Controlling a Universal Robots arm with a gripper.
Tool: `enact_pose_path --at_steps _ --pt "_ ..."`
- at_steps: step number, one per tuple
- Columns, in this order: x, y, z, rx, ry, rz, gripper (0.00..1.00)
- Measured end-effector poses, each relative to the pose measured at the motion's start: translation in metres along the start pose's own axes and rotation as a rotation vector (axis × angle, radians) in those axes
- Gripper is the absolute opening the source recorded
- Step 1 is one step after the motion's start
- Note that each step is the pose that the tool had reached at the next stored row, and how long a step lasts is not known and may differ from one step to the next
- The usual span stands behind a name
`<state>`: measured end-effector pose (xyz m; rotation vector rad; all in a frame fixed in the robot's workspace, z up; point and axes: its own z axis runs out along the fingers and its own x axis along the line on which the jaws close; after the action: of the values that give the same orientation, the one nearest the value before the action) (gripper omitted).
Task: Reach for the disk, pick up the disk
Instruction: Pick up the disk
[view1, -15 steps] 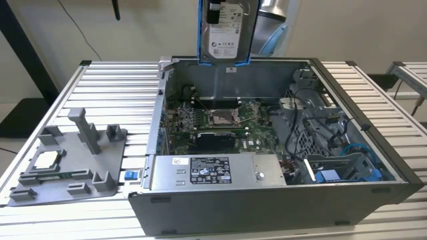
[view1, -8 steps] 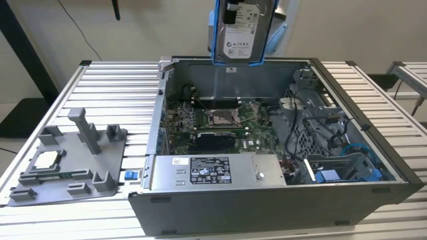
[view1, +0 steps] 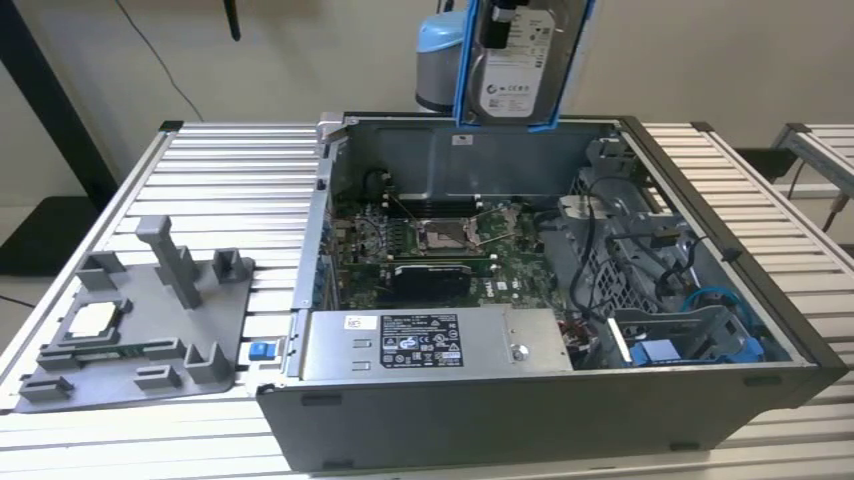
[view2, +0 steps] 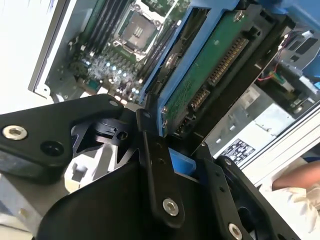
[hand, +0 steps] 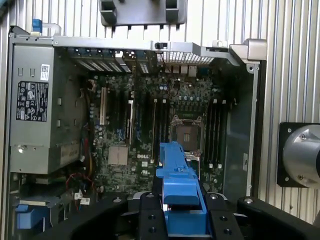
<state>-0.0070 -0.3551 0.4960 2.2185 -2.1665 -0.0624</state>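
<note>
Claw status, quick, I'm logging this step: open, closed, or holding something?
Claw: closed on the disk by its blue bracket, holding it lifted above the open computer case.

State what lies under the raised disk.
The disk, held by the claw, hangs above the open computer case. Beneath it lie the motherboard and its empty processor socket. The blue bracket covers part of the board.
</note>
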Motion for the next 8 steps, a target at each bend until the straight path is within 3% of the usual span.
enact_pose_path --at_steps 8 --pt "0.0008 -0.034 -0.002 -0.0029 0.0 0.0 0.0"
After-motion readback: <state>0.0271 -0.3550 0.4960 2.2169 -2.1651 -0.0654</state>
